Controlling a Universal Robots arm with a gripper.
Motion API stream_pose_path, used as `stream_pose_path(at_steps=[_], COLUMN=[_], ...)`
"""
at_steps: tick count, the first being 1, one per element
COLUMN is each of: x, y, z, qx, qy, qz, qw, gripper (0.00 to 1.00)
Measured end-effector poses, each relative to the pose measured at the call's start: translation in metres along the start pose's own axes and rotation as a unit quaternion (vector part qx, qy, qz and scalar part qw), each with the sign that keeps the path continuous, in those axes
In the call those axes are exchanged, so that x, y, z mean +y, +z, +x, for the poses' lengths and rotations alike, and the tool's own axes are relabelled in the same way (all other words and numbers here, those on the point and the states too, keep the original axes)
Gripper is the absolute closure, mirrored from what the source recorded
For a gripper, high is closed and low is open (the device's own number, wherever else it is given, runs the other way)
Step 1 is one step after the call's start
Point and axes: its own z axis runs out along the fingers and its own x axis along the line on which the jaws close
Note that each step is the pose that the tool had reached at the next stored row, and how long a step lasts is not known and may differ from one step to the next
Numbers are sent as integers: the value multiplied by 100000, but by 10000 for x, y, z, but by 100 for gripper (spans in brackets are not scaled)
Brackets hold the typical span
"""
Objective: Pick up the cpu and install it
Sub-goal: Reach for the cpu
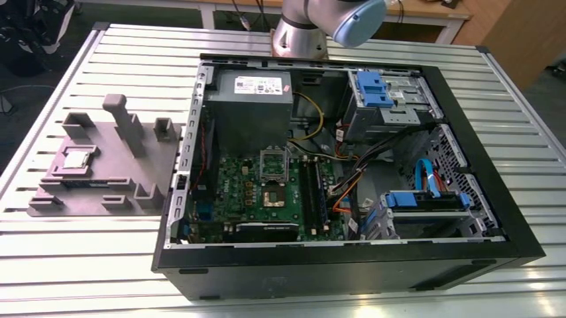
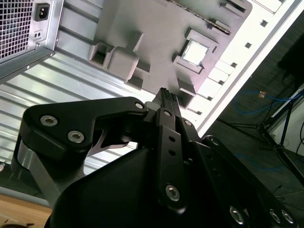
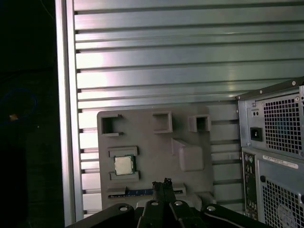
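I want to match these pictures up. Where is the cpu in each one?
Exterior view: the cpu lies at the exterior view's left, outside the computer case.
First wrist view: it lies in a raised pocket.
Second wrist view: same pocket, beyond the gripper.
Shared landmark: the grey holder beneath it.

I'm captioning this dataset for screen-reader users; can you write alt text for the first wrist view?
The cpu lies flat in a recess of a grey fixture plate on a slatted metal table, and the gripper, shut and empty, hangs clear of it. The back of a computer case stands beside the plate.
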Motion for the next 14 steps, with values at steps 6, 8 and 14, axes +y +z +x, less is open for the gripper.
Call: stream_pose_path(at_steps=[6, 8, 14], x=[0, 0, -1], y=[1, 1, 0], z=[0, 0, 6], qx=[-1, -3, -7], qy=[5, 5, -4], qz=[1, 0, 2], qw=[100000, 100000, 100000], gripper=[90, 90, 90])
